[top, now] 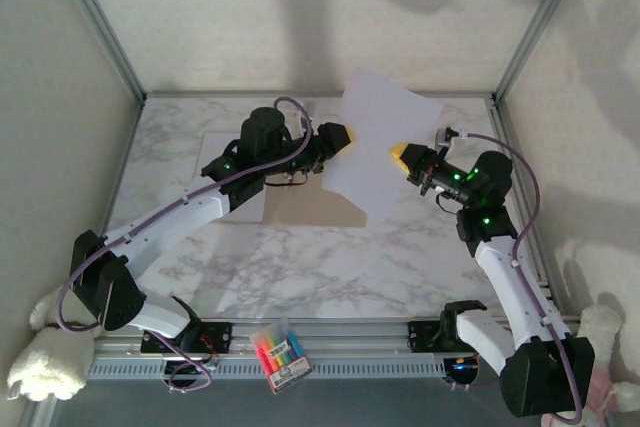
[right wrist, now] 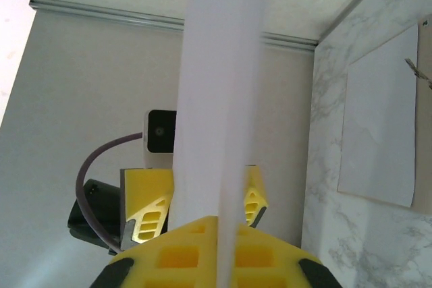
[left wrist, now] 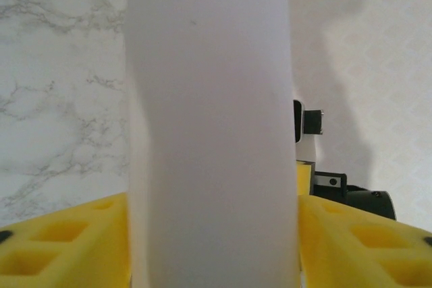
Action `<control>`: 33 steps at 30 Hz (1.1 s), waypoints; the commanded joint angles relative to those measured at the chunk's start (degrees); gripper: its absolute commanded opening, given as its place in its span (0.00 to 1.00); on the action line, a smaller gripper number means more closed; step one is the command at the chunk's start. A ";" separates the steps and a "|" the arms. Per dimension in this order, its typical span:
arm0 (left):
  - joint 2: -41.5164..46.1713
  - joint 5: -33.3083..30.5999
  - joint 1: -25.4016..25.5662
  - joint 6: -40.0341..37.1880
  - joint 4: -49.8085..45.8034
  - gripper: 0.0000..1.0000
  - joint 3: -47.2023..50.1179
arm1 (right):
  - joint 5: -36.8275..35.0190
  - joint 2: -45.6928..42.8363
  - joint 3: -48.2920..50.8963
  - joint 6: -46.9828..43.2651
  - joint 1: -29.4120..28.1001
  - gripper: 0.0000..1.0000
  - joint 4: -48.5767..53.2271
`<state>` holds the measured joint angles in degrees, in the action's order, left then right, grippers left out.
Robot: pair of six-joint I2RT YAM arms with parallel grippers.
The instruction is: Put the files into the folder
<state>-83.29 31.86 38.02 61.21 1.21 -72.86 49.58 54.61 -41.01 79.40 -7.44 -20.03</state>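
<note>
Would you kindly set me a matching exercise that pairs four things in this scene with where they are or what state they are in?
1. white sheet
2. folder
3. marker pack
4. right gripper

a. on the near rail
b. shut on the sheet
c. flat on the table, under the left arm
d. lifted into the air, tilted

Pairs: 1-d, 2-c, 3-a, 4-b.

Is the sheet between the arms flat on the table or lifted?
Lifted: the sheet stands tilted above the table, its edge pinched by the right gripper.
</note>
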 commanded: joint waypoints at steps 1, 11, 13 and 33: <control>1.98 -1.25 -0.81 -2.17 -2.58 0.72 -1.28 | 1.93 0.60 -3.37 -5.29 -0.45 0.00 5.22; 7.53 -14.03 -7.89 -10.20 -19.28 0.93 1.98 | 2.32 4.26 -18.49 -36.09 -0.45 0.00 46.04; 9.08 -14.86 -10.12 -11.05 -20.29 0.94 4.49 | 0.35 6.41 -21.50 -41.14 -0.45 0.00 52.95; 16.53 -25.26 -19.80 -16.06 -25.68 0.95 21.87 | -9.72 41.51 -51.01 -47.37 -13.18 0.00 68.56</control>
<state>-69.04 8.03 19.03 46.19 -24.34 -51.77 41.06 92.77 -86.78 31.29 -17.76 48.03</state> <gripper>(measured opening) 0.947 0.042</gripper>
